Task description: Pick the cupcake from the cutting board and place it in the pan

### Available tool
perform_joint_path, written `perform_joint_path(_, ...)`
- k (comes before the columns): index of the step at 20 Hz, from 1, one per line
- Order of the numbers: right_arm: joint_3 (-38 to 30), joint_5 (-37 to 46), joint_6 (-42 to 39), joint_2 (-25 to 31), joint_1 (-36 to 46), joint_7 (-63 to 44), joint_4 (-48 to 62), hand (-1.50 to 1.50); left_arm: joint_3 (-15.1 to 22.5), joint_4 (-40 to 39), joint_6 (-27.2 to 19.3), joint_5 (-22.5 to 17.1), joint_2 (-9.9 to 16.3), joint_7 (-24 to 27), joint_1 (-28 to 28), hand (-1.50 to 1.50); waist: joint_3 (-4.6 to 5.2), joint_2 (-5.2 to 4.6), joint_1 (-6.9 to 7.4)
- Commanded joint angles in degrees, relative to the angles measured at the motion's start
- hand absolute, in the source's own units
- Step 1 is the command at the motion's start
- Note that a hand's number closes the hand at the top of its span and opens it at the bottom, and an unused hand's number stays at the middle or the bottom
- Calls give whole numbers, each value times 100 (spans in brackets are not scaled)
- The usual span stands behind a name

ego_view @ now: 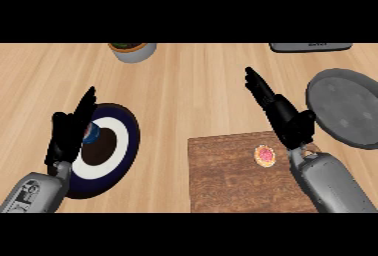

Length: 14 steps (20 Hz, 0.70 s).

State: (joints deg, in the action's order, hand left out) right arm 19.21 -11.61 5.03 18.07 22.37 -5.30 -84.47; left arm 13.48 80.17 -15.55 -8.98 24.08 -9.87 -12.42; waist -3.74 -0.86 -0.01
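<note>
Toward the counter's [192,85] near right corner lies a dark wooden cutting board [229,185], and on its right half sits the cupcake [265,155], seen from straight above as a small round disc with a pink top and a pale rim; standing upright, it shows no long axis and points no particular way across the board. Just beside it, the right hand [284,117] hangs over the board's far right corner, its fingers [257,85] straight and released, stretched toward the counter's far edge and holding nothing; the grey forearm runs back across the board's right edge, close to the cupcake. By the counter's right edge rests the grey round pan [347,107], just beyond the right hand and apart from the board. Near the left edge is a round plate [118,150] with dark blue, white and brown rings, and the left hand [70,132] shows over its left side with fingers straight and relaxed, grasping nothing. At the far edge stands a pale pot [133,51], and a grey flat object [310,47] lies at the far right corner.
</note>
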Motion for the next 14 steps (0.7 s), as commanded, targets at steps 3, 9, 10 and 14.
perform_joint_path(3,-405,-1219,-1493,56,219,716,-139,150,-258,293,4,-218,-65,140,-50,0,356,76,128)
perform_joint_path(9,-1165,-652,-2805,1620,-81,2405,326,150,-543,586,-102,-790,-535,107,13,0,347,62,-16)
perform_joint_path(10,-1148,-339,-2849,1593,-174,3028,438,150,-621,786,10,-850,-367,63,56,0,343,67,73)
perform_joint_path(14,-1599,195,-3451,2506,-614,4262,1162,-150,-705,805,31,-874,-369,120,189,0,352,52,46)
